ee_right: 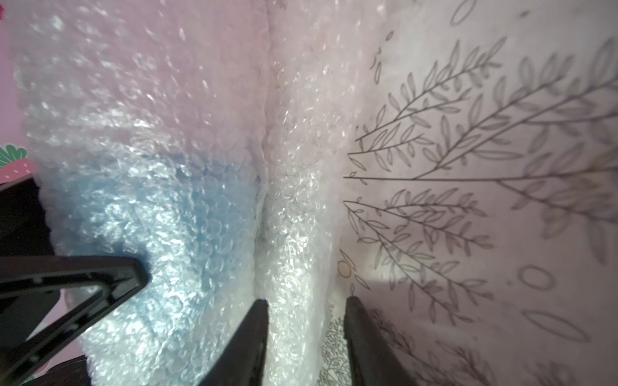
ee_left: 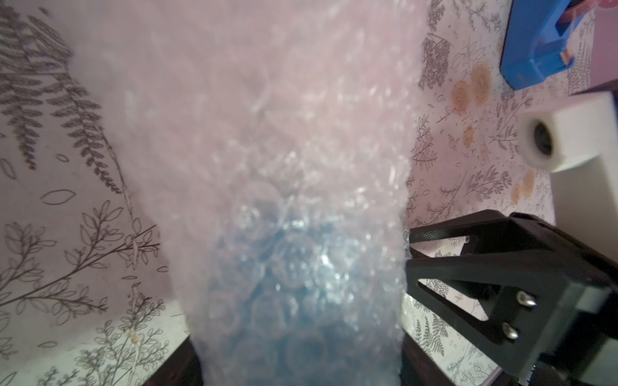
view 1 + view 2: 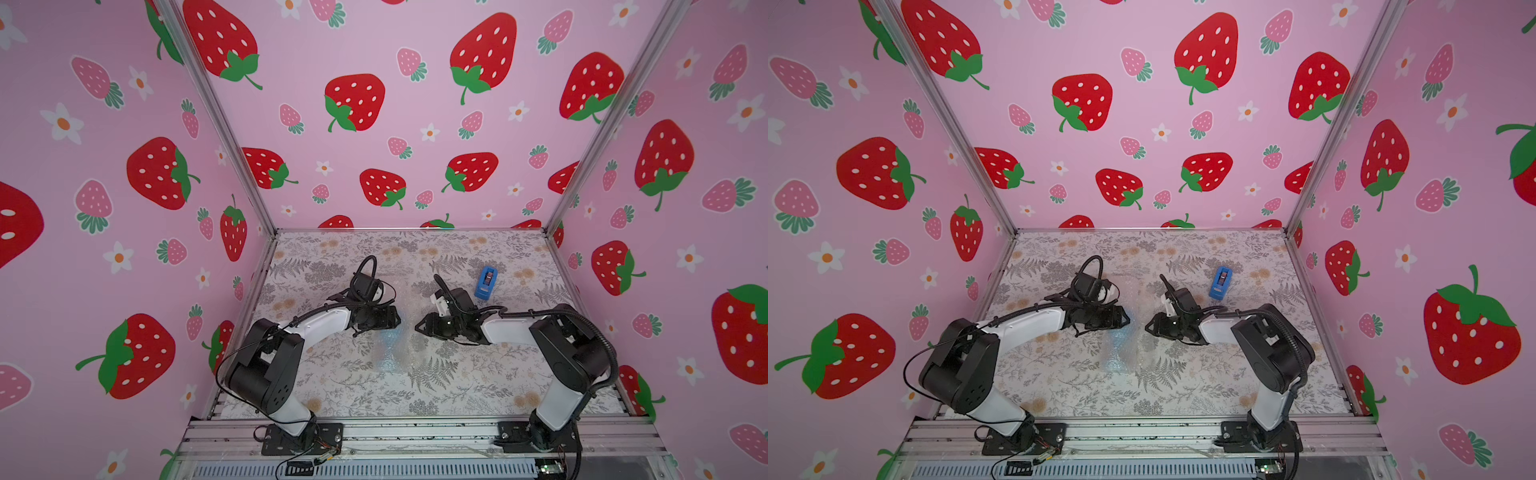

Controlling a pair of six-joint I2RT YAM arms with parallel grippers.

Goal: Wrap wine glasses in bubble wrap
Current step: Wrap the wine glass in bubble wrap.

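Note:
The light-blue wine glass lies mid-table inside the clear bubble wrap, a blue blur through the bubbles in both top views. My left gripper is at its far end. In the left wrist view the wrapped wine glass fills the space between that gripper's jaws, which press on both its sides. My right gripper straddles a loose upright fold of bubble wrap beside the glass. The fold touches one finger, and a strip of table shows before the other finger.
A darker blue tape dispenser stands behind the right arm, towards the back right of the floral table. Pink strawberry walls close in the back and both sides. The arm bases sit on the metal rail at the front.

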